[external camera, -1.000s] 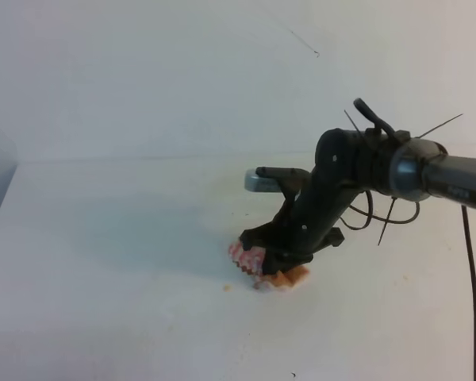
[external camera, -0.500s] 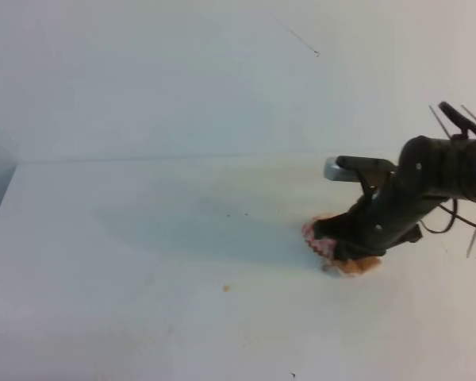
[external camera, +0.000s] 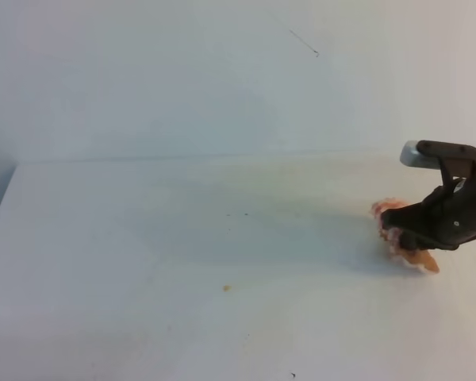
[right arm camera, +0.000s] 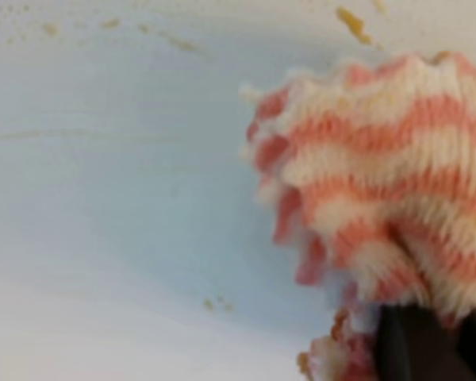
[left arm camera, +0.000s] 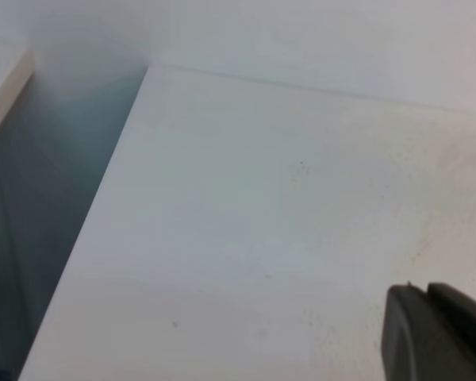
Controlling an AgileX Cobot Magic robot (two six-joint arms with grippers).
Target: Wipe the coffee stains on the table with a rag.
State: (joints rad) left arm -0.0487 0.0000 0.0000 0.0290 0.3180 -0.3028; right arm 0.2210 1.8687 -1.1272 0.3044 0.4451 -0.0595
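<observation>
A: One rag (external camera: 397, 232) sits at the bench's (external camera: 143, 238) far right, bunched so its stained fold meets the surface.
B: Held how?
A: Right end effector (external camera: 416, 234) clamped on it; a small coffee speck (external camera: 227, 287) remains centre-near. Left end effector: empty.

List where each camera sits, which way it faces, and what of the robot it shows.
Exterior high: above the front, looking down across the table; right gripper on the rag.
Left wrist: on the left arm, facing the table's left edge; left gripper at bottom right.
Right wrist: close down on the rag; dark fingers.
Shared: rag, table.
</observation>
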